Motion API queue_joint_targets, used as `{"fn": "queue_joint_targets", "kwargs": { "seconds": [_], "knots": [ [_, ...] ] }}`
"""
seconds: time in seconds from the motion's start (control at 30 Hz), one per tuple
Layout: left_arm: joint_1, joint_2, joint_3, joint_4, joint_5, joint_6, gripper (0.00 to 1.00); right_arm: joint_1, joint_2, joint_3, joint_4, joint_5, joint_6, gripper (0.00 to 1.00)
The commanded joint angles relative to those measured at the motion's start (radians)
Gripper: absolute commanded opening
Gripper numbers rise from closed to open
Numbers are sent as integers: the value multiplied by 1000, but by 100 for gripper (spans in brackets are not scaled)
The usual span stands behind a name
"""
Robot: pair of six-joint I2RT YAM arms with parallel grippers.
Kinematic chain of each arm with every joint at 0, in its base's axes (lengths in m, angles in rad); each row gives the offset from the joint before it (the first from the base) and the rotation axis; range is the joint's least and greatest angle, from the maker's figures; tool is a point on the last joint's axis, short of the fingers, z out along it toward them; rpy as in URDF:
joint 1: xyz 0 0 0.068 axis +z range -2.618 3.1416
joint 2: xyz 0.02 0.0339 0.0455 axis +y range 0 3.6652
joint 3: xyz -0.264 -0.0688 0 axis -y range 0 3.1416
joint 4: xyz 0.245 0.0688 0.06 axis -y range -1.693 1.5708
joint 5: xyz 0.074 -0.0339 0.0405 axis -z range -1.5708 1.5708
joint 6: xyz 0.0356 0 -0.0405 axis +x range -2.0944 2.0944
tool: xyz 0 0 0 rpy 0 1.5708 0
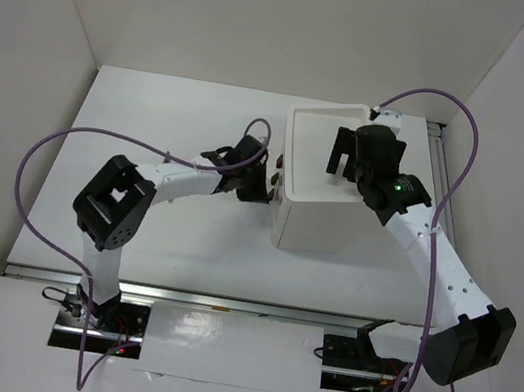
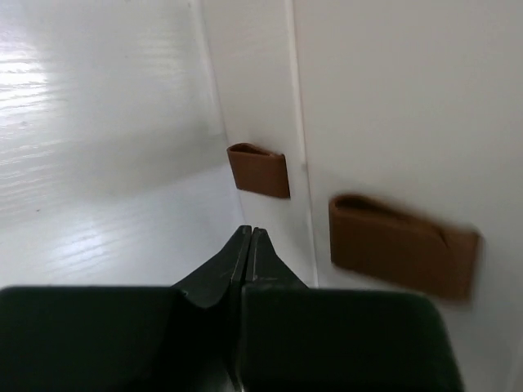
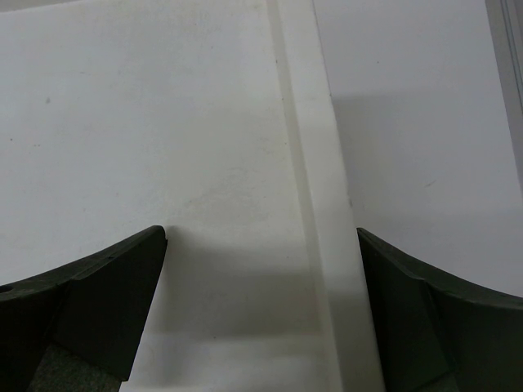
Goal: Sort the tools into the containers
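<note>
The containers are one white box unit (image 1: 322, 229) with a shallow rimmed top tray (image 1: 301, 122) and brown drawer knobs (image 1: 273, 174) on its left face. My left gripper (image 1: 261, 189) sits right against that face, at the height of the knobs. In the left wrist view its fingers (image 2: 249, 232) are pressed together with nothing between them, just left of and below two brown knobs (image 2: 260, 171) (image 2: 402, 245). My right gripper (image 1: 346, 156) hovers open over the top tray, its jaws (image 3: 261, 238) straddling the tray rim (image 3: 304, 163). The tools are out of view.
White walls enclose the table on the left, back and right. A metal rail (image 1: 439, 158) runs along the table's right side behind the box. Purple cables (image 1: 39, 167) loop from both arms.
</note>
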Motion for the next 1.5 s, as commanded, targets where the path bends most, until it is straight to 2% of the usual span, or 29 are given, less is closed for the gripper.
{"fn": "queue_joint_targets", "kwargs": {
  "seconds": [0.0,0.03,0.07,0.13,0.17,0.2,0.27,0.3,0.33,0.5,0.6,0.9,1.1,1.17,1.3,1.33,1.37,1.47],
  "knots": [
    [85,-141,-105,134,83,-20,9,22,-7,-29,-135,-56,5,100],
    [99,-156,-142,195,129,-32,10,22,-7,-29,-135,-56,5,100],
    [110,-156,-157,182,149,-48,10,22,-7,-29,-135,-56,5,100],
    [124,-156,-118,80,100,-72,10,22,5,-20,-145,-56,5,100],
    [133,-156,-93,20,-3,-89,10,22,5,-20,-156,-46,5,100],
    [155,-167,-81,-153,-73,-115,18,32,16,-7,-156,-45,5,100],
    [190,-197,-81,-285,-239,-183,36,32,16,2,-165,-35,5,100],
    [230,-232,-81,-337,-280,-197,65,32,7,2,-165,-26,5,100],
    [253,-248,-81,-392,-306,-184,73,32,7,2,-165,-26,5,100],
    [411,-270,-65,-471,-342,-83,75,32,-39,34,-185,-4,25,100],
    [437,-279,-65,-459,-333,-31,75,32,-39,60,-185,-15,25,100],
    [497,-124,-54,-408,-305,49,71,32,-59,63,-204,-20,25,100],
    [506,-14,-79,-379,-273,37,66,32,-70,170,-250,1,15,100],
    [506,11,-79,-379,-253,37,58,32,-79,229,-279,11,15,100],
    [486,37,-79,-379,-253,37,32,32,-70,327,-326,20,-5,100],
    [486,48,-79,-390,-253,49,13,32,-70,344,-340,20,-5,100],
    [477,60,-55,-419,-253,49,3,32,-70,359,-340,30,-14,100],
    [466,50,-15,-474,-280,49,0,32,-61,422,-365,30,-24,100]
  ]
}}
